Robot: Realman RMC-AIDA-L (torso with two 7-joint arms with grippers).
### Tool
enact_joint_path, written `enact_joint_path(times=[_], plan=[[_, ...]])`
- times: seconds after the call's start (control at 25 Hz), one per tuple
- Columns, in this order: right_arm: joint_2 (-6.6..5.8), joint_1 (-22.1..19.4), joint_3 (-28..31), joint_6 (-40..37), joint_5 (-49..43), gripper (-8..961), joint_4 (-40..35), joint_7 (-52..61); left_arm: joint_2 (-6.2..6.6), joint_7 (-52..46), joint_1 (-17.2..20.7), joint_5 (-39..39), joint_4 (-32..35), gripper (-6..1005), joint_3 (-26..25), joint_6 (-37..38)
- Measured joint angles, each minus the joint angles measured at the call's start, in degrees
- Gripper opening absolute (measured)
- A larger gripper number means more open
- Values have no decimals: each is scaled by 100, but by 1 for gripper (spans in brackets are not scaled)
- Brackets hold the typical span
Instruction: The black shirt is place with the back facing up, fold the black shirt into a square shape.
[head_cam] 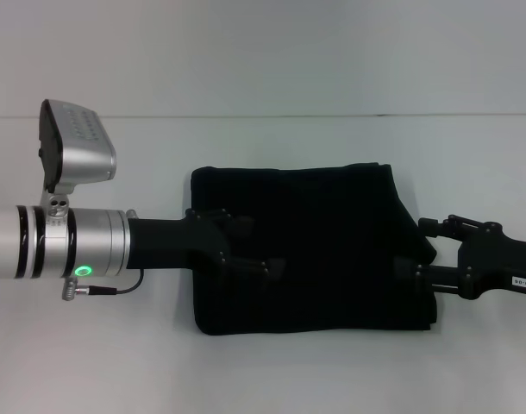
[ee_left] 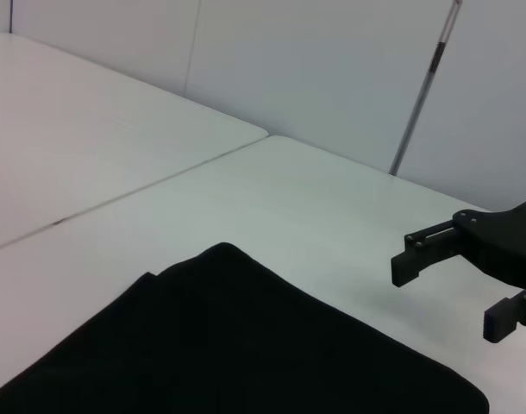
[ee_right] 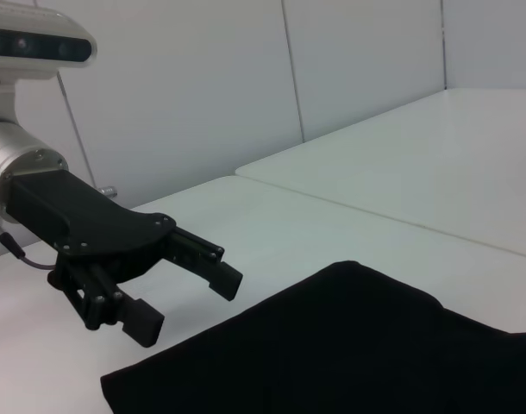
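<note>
Black shirt [head_cam: 315, 250] folded; both hands open, flanking.

Light: I see bright, even overhead light on the white table [head_cam: 263, 371].
Shadows: faint, soft.
Detail: the black shirt [head_cam: 306, 250] reads as flat black, folds barely visible.

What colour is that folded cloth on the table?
Plain black; no lettering shows. The black shirt is clearest in the head view.

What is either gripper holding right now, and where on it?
Nothing. The left gripper and right gripper both hang open above the black shirt's side edges.
</note>
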Motion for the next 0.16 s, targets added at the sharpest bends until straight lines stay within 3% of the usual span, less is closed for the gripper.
enact_joint_path(times=[0.16], plan=[[0,-1,5,9,0,886,4,3,17,-34,-20,20,-11,949,7,25]])
